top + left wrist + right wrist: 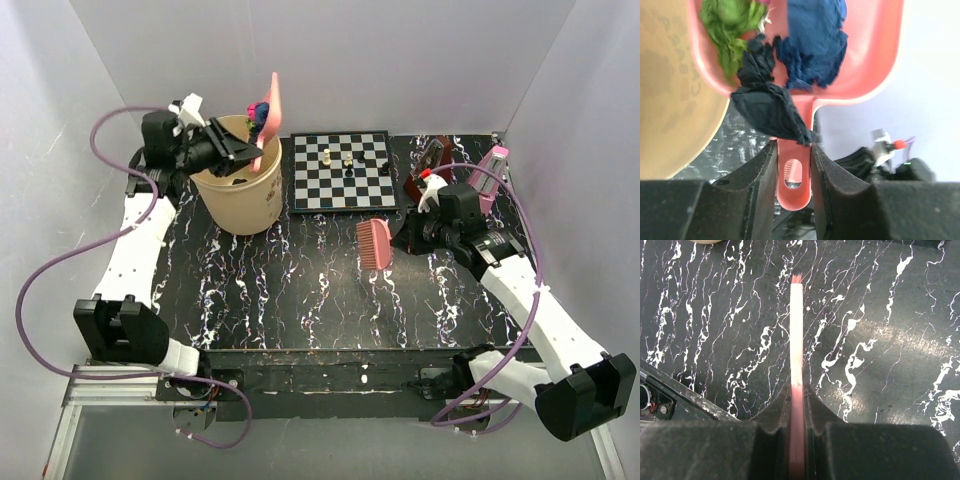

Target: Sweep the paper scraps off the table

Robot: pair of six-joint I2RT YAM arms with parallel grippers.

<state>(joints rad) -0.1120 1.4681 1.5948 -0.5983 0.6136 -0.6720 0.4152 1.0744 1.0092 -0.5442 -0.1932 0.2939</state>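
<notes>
Over the beige bucket (pixel 238 195) at the far left of the table, tipped up on edge: a smooth pink plastic dustpan (pixel 272 108), clamped by its flat slotted handle in the closed fingers of the left gripper (pixel 240 150).

Seen from the left wrist: the dustpan (pixel 875 55) close up, scoop-shaped with a raised lip. Loaded with the paper scraps (pixel 812 45), crinkled and tissue-like: a dark blue one, a green wad (pixel 727 35) and a black wad (pixel 767 107). Black one hanging down onto the handle, just above the left gripper (pixel 793 150).

From the top view, only a small knot of blue and magenta scraps (pixel 260 113) at the pan's mouth, above the bucket rim.

Right of centre, above the black table (pixel 300 300) veined white like marble: a ribbed pink brush (pixel 375 243), held by the right gripper (pixel 398 235). From the right wrist, edge-on: the brush (pixel 796 330) as a thin pale-pink strip, pinched tight in the matte dark right gripper (pixel 796 392), with glossy table (pixel 890 315) beneath. No contact between brush tip and surface.

Behind, just beside the bucket: a checkered chessboard (pixel 340 172) carrying a few small pieces (pixel 347 162). Far right corner: a pink object (pixel 493 170), too small to identify. Beside the left arm: looping purple cables (pixel 40 290).
</notes>
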